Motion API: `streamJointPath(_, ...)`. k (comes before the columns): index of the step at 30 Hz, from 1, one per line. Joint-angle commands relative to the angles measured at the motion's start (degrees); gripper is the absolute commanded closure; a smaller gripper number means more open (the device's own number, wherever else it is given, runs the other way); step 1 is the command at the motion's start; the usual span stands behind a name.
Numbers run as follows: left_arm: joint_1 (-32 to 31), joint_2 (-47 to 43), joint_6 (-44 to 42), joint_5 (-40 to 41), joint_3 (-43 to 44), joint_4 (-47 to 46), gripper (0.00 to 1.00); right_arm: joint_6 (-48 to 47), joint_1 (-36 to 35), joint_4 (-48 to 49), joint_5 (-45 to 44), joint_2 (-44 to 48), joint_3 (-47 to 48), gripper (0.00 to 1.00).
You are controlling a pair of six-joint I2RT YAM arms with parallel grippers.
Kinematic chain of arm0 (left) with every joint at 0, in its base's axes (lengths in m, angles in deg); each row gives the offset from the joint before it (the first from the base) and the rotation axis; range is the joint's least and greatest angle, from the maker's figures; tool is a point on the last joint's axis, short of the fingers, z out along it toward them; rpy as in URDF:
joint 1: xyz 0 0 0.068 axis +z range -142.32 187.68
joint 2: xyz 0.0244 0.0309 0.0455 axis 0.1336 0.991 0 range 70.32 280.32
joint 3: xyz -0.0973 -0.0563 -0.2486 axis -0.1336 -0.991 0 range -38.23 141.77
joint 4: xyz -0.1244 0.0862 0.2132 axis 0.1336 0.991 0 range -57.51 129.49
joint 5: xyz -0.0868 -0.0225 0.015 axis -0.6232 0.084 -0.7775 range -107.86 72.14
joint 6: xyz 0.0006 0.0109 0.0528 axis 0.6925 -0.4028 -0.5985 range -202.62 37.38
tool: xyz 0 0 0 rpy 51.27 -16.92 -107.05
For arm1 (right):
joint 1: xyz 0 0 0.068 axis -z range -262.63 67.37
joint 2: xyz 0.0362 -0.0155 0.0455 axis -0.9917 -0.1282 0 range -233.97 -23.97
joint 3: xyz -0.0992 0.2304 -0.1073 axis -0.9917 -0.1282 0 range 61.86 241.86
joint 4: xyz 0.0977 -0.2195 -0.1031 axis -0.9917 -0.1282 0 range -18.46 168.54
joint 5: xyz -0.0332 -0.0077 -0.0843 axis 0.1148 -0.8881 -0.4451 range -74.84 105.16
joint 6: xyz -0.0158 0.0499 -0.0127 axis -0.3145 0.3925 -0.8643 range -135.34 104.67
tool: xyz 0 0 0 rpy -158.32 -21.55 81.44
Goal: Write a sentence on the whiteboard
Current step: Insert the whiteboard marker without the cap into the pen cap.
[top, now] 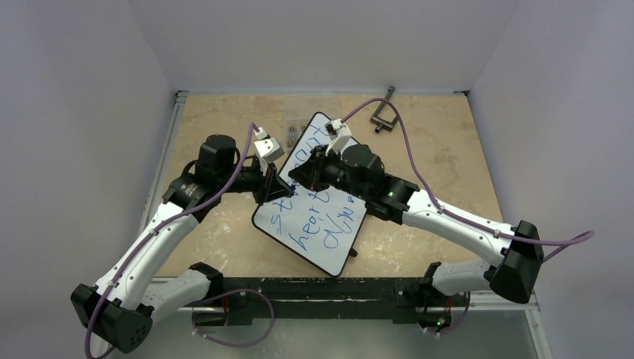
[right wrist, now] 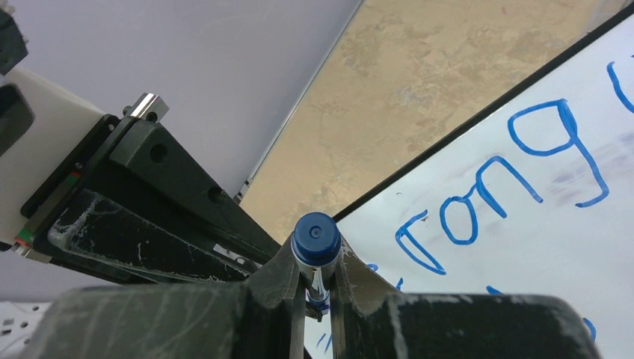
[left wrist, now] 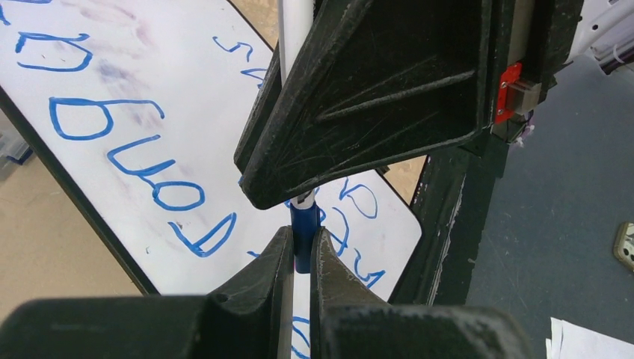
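Whiteboard (top: 338, 247) corner at near table (top: 448, 164) edge

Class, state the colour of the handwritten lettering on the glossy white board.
Blue: the handwritten marker lettering shows clearest in the left wrist view.

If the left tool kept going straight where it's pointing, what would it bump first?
The right tool, most likely. It sits just ahead of the left tool, both pinching one blue marker; the whiteboard lies beyond.
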Motion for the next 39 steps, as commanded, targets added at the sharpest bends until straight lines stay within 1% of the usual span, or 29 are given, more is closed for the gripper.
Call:
streamJointPath(1,-0.88,-1.03,2.15,-3.46,2.67,-12.91,1.0,7.42,-2.86,-2.84,-0.26,-2.21,3.03,1.0)
streamJointPath(10,-1.36,0.03,2.29,-1.07,5.74,-13.8,1.0,10.13,-5.28,-5.48,-3.46,-5.8,5.85,1.0)
streamJointPath(12,-1.38,0.26,3.07,-1.05,6.45,-14.28,1.0,9.78,-5.52,-4.79,-3.87,-5.89,5.79,1.0)
streamJointPath(17,-1.47,2.37,4.26,-3.6,9.66,-13.74,1.0,3.93,-6.71,0.78,-0.55,-5.79,5.11,1.0)
streamJointPath(20,-1.47,3.09,4.43,-5.22,11.33,-13.63,1.0,-0.96,-7.87,2.32,1.56,-5.44,5.07,1.0)
streamJointPath(26,-1.47,3.89,4.19,-7.91,13.87,-13.0,1.0,-7.23,-7.96,5.69,5.64,-3.25,3.14,1.0)
streamJointPath(29,-1.47,4.04,4.09,-8.15,14.4,-12.86,1.0,-7.84,-7.95,4.69,5.44,-3.17,3.72,1.0)
streamJointPath(35,-1.47,3.98,3.23,-5.75,13.53,-11.67,1.0,-6.13,-7.95,1.15,0.66,-4.11,5.93,1.0)
streamJointPath(36,-1.47,3.98,3.01,-5.39,13.47,-11.0,0.98,-5.93,-7.95,0.36,-0.14,-4.14,6.29,1.0)
streamJointPath(37,-1.47,4.05,2.95,-4.92,13.39,-10.26,0.9,-5.82,-7.99,-0.69,-0.72,-4.22,6.73,1.0)
streamJointPath(39,-1.47,3.56,0.83,-3.7,12.87,-9.43,0.77,-5.01,-7.99,-1.05,-1.54,-3.95,7.25,1.0)
